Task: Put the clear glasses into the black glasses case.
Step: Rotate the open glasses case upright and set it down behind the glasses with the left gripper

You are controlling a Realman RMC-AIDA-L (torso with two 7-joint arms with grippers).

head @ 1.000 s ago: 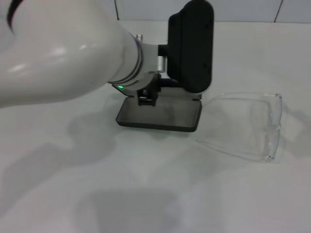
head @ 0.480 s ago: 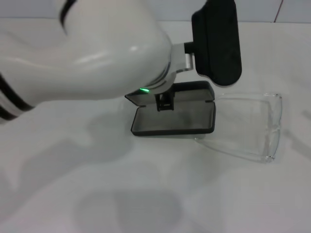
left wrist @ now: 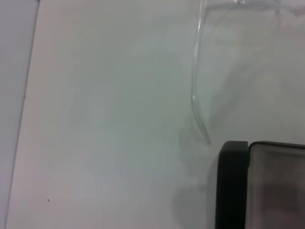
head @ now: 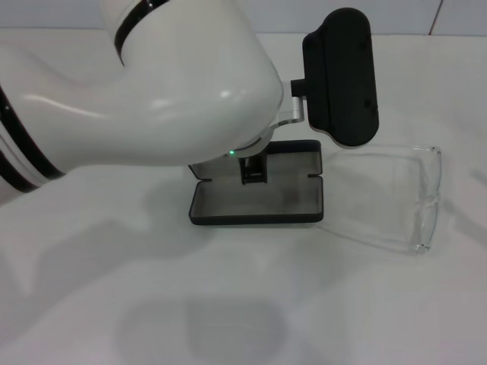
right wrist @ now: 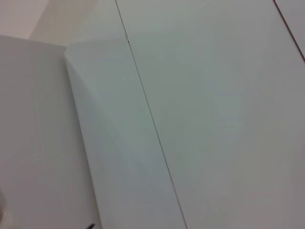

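Head view, matte black glasses case (head: 259,199) open, clear glasses (head: 396,199) beside

A pale grey-white wall (right wrist: 224,95) fills nearly the whole right wrist view. A thin dark seam (right wrist: 150,114) runs slantwise across the wall, splitting it into panels. Beside the seam a flat white slab (right wrist: 33,143) stands against the wall, with its lit edge (right wrist: 88,143) facing the seam. A second faint reddish line (right wrist: 290,28) crosses the wall's far corner.
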